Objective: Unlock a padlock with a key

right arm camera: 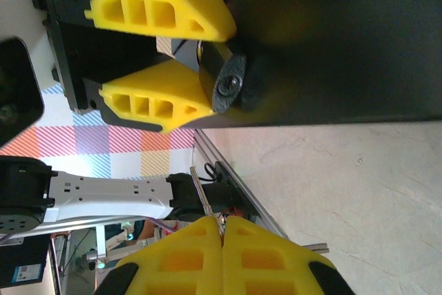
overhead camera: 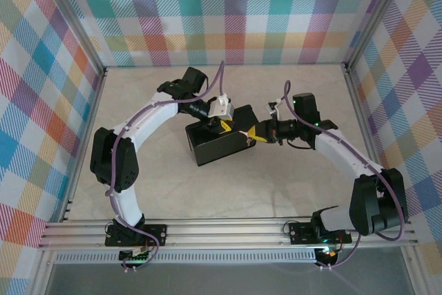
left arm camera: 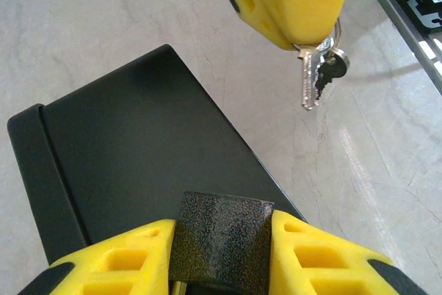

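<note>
A black box is seen lying flat on the pale tabletop, its lid shut, so that nothing of its inside can be made out. The padlock, a dark speckled block, is pinched between the two yellow fingers of the left pincer, both fingers being pressed against its sides, and it is held just over the near edge of the box. In the right wrist view its keyhole is turned toward the right pincer, whose fingers are pressed together. The key is gripped by its head at the tips of that pincer, as is shown in the left wrist view, where its silvery blade is left free. There its long axis is set almost upright in the picture, the tip being pointed away from the fingers that hold it. A second, darker key is hung just beside it on the same ring. The key is held apart from the padlock, over bare tabletop beside the box.
</note>
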Robot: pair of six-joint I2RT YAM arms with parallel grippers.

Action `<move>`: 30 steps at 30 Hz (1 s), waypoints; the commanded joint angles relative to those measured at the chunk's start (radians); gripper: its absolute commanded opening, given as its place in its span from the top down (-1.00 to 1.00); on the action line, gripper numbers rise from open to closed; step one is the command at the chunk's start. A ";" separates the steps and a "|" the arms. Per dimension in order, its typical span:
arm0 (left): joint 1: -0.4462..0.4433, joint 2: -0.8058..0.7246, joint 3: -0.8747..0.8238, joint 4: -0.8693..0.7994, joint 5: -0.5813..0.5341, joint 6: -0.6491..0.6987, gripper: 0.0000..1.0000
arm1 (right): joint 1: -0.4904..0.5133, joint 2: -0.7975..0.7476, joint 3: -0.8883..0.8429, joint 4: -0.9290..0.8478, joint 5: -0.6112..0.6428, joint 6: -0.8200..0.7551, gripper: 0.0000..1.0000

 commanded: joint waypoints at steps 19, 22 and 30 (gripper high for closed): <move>-0.002 -0.093 -0.140 0.269 0.082 -0.147 0.74 | -0.008 0.118 0.252 -0.313 0.017 -0.178 1.00; -0.002 -0.100 -0.149 0.295 0.089 -0.164 0.74 | -0.007 0.131 0.274 -0.335 0.024 -0.189 1.00; 0.000 -0.110 -0.165 0.308 0.103 -0.170 0.74 | -0.007 0.171 0.326 -0.410 0.054 -0.248 1.00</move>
